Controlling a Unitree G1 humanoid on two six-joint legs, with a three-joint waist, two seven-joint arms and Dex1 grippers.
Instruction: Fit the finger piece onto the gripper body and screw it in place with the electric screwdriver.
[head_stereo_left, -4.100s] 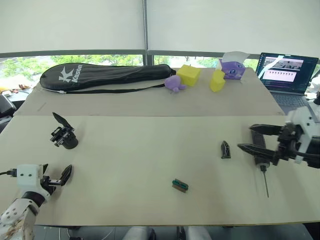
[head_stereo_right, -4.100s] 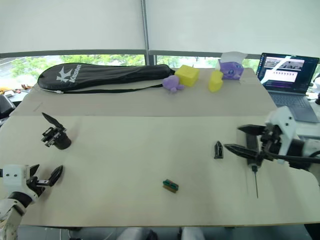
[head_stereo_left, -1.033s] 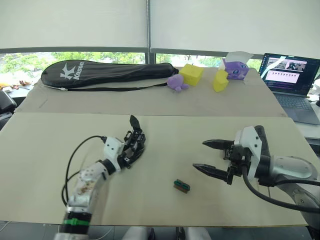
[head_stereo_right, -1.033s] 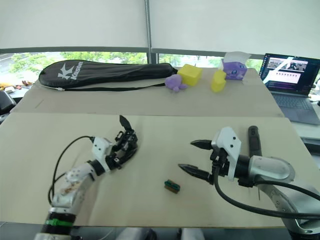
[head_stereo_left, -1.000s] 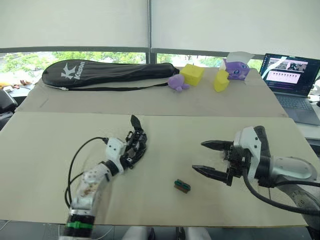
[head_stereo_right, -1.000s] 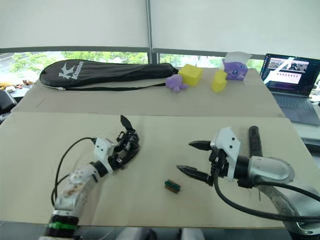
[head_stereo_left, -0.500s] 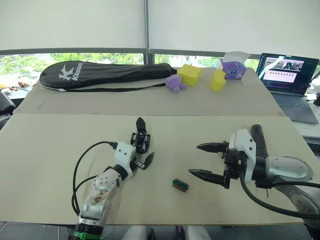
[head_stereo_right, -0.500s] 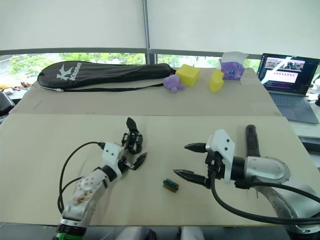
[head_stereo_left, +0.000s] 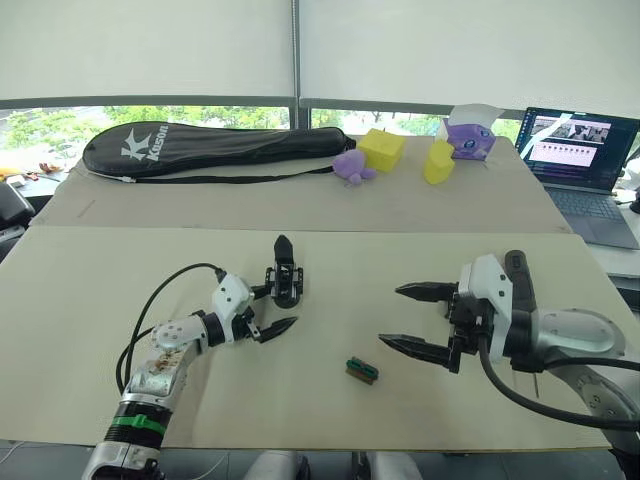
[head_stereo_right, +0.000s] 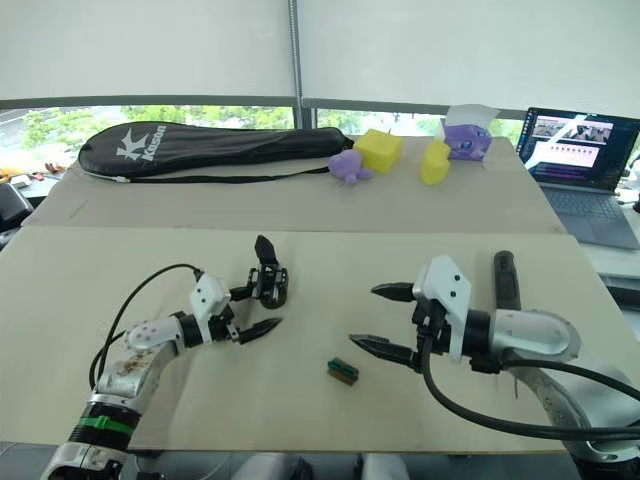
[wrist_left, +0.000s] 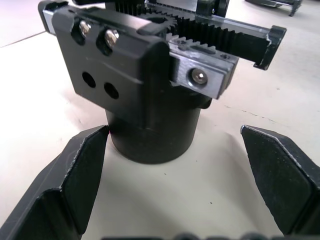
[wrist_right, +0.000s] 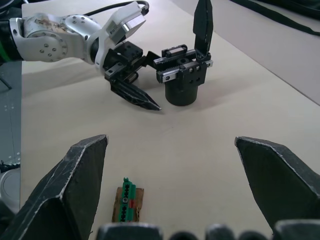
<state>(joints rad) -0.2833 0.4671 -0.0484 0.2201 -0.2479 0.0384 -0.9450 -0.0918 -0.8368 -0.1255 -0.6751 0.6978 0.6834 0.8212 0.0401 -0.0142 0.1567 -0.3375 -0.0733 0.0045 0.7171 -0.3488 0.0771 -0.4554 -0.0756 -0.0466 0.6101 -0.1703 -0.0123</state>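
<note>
Left hand (head_stereo_left: 272, 309) is open: fingers spread, gripper body (head_stereo_left: 283, 279) upright on the counter (head_stereo_left: 90, 300) between them. Right hand (head_stereo_left: 413, 318) hovers open; small green-and-brown block (head_stereo_left: 361, 371) lies just beside its fingertips.

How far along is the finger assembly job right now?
Done: the gripper body stands upright mid-table. In hand: nothing; the left gripper is open around its base, and the right gripper is open and empty. Left: fitting the finger piece and screwing it down.
</note>
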